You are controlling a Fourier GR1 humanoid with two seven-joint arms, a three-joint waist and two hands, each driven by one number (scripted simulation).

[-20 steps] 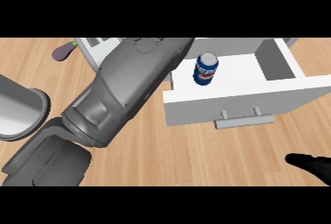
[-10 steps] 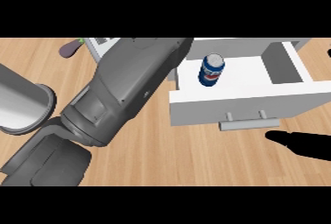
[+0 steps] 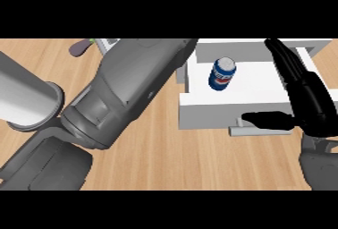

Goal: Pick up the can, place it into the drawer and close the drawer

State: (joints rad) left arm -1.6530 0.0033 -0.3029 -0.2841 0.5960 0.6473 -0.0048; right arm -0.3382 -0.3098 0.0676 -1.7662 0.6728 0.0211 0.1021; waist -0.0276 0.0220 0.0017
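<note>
We see the blue can [image 3: 224, 74] standing upright inside the open white drawer [image 3: 204, 109]. Our right hand [image 3: 309, 103] lies over the drawer's right side, fingers straight and holding nothing, thumb [image 3: 267, 120] near the handle [image 3: 246, 130]. Our left hand is out of sight.

The can [image 3: 224, 74] is showing blue with a white top and a red-and-white mark. The drawer [image 3: 198, 114] is showing white against the light wood-grain desk [image 3: 171, 156]. The right hand [image 3: 310, 105] is showing black.
</note>
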